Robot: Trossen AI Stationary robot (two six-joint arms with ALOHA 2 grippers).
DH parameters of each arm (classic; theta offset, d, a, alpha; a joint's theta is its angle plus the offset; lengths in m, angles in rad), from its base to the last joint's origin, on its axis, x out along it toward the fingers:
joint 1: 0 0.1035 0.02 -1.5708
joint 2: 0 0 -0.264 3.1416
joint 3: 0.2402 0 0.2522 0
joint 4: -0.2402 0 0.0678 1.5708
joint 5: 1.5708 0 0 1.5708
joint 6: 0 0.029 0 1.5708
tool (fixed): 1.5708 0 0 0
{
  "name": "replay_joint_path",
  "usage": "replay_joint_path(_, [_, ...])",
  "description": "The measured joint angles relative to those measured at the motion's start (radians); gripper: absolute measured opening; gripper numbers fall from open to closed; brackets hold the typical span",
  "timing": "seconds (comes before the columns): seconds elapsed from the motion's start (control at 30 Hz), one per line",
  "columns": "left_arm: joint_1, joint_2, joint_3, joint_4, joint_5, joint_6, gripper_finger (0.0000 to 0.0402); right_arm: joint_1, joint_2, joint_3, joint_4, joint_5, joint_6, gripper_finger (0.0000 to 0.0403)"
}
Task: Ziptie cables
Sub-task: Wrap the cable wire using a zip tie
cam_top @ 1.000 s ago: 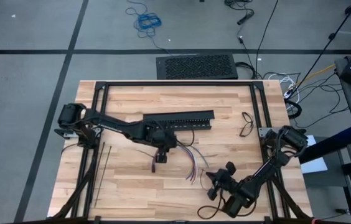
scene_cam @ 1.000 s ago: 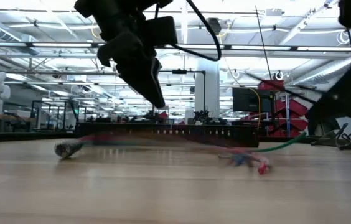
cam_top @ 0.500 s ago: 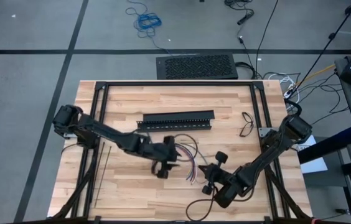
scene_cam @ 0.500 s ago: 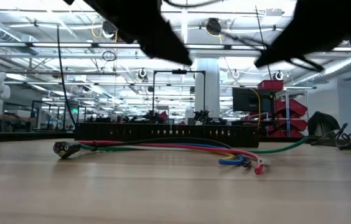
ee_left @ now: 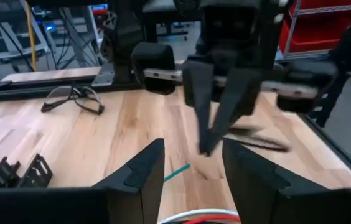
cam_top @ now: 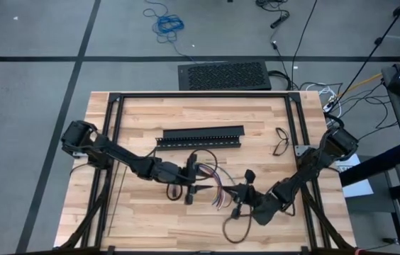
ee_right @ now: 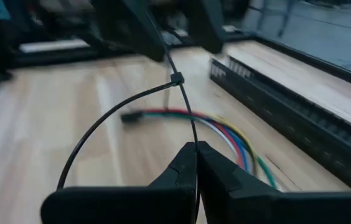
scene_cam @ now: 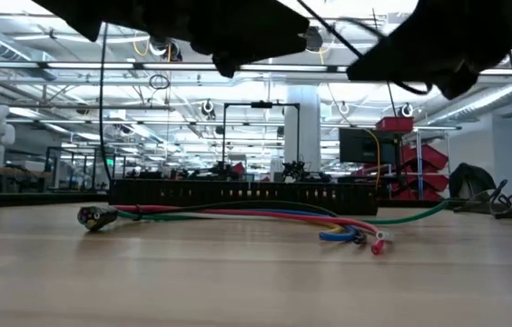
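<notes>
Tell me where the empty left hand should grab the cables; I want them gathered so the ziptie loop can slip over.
Grip the cables close to the bundled end, where the wires run tight together, not the fanned tips. They lie flat on the table, so come straight down, the left hand open, fingers astride them.

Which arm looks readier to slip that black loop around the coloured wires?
The right: its tool is shut on the looped ziptie, close to the cables. The left tool is open and empty.
</notes>
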Motion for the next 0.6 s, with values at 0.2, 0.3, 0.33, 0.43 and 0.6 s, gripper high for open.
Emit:
replay_joint_path(0.2, [-0.006,0.003,0.000,0.014,0.000,0.006,0.0155,-0.054,0.000,-0.032,0.165,-0.098,-0.106,0.0000])
replay_joint_path(0.3, [-0.020,0.004,0.000,0.053,0.000,0.031,0.0155,-0.074,0.000,-0.032,0.158,-0.116,-0.108,0.0000])
replay_joint_path(0.33, [-0.025,0.003,0.001,0.064,0.000,0.038,0.0155,-0.080,0.000,-0.032,0.158,-0.125,-0.107,0.0000])
replay_joint_path(0.43, [-0.030,0.003,0.001,0.057,-0.001,0.050,0.0155,-0.085,0.000,-0.032,0.157,-0.132,-0.107,0.0000])
replay_joint_path(0.6, [-0.021,0.003,0.001,0.058,-0.013,0.051,0.0141,-0.085,0.000,-0.032,0.156,-0.132,-0.107,0.0000])
